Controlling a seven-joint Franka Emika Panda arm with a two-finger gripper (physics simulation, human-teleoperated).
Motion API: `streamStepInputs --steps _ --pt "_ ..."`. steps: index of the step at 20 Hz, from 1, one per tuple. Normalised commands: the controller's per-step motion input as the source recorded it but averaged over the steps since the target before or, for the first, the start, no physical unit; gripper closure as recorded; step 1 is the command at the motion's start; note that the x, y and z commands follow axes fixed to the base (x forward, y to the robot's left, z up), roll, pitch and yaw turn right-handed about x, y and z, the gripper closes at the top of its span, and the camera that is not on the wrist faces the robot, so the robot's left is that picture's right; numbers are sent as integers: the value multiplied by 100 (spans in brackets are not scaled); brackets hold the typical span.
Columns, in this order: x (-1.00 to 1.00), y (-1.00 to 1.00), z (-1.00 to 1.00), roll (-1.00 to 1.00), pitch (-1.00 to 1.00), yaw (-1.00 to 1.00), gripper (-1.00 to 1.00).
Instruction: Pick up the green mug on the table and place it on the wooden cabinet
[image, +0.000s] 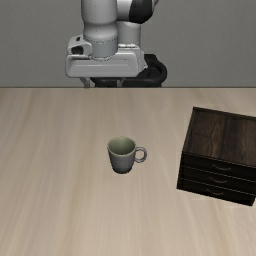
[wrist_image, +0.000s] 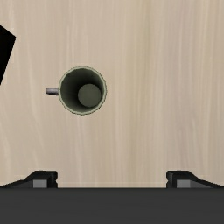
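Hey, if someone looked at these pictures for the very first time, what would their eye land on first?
The small green ceramic mug stands upright and alone near the middle of the light wooden table, its handle pointing to the exterior view's right. On that side, apart from it, sits the dark wooden cabinet with drawers. The open gripper hangs above the table, clear of the mug.
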Motion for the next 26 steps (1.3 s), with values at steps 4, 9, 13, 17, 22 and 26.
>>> streamStepInputs --steps 4,9,13,17,22,26 --pt "100 0 0 0 0 0 -100" --pt "40 20 0 0 0 0 -100" --pt "0 0 -100 0 0 0 -100" --pt "0 0 -100 0 0 0 -100" --pt "0 0 -100 0 0 0 -100" --pt "0 0 -100 0 0 0 -100"
